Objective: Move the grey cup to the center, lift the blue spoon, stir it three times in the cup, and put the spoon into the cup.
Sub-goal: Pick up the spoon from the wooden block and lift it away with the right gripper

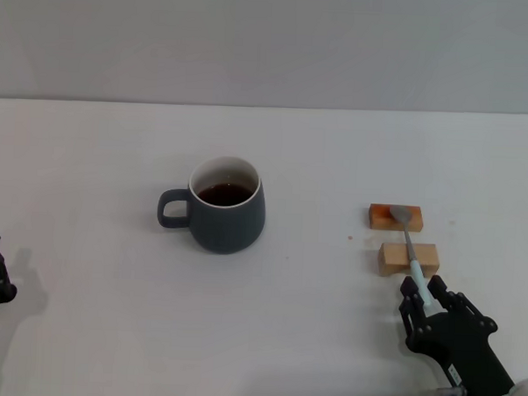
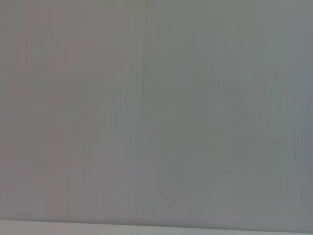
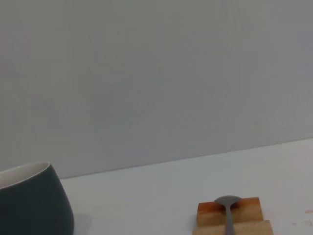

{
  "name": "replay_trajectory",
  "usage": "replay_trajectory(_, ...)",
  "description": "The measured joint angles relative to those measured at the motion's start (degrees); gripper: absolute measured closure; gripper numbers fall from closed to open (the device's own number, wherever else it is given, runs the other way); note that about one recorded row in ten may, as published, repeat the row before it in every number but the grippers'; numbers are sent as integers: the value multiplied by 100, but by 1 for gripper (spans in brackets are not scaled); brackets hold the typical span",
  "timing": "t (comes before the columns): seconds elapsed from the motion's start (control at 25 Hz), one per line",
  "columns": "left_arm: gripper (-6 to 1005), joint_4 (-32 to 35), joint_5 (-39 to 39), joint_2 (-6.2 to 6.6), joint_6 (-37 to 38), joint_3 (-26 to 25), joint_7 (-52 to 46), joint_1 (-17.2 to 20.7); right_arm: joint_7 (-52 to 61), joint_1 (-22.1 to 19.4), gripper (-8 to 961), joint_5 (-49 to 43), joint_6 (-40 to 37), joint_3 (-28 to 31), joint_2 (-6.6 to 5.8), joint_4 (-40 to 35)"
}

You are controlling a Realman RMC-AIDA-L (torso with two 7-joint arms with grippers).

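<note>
I'm looking down from the head; right wrist is sitting low, sharing the grey cup (image 1: 226, 216) (image 3: 33, 201); left wrist is facing wall.

A plain white tabletop (image 1: 99, 156) carries everything. Near its middle stands a rounded dark slate-grey mug (image 1: 227, 211) with a white inside and dark brown liquid, its loop handle pointing to nine o'clock. At three o'clock from the mug lie two small wooden blocks (image 1: 395, 217) (image 1: 409, 258), close together, one behind the other.
</note>
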Motion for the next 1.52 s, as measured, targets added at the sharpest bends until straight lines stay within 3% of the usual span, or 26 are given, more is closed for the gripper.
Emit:
replay_trajectory(1.12,1000,0,4,0,9,-1,0,17,125,69,676,0,107,-23,-9,4)
replay_trajectory(1.52,1001,0,-3,0,35,-5,-4,68,132,13,791,41,65,27,-18,99)
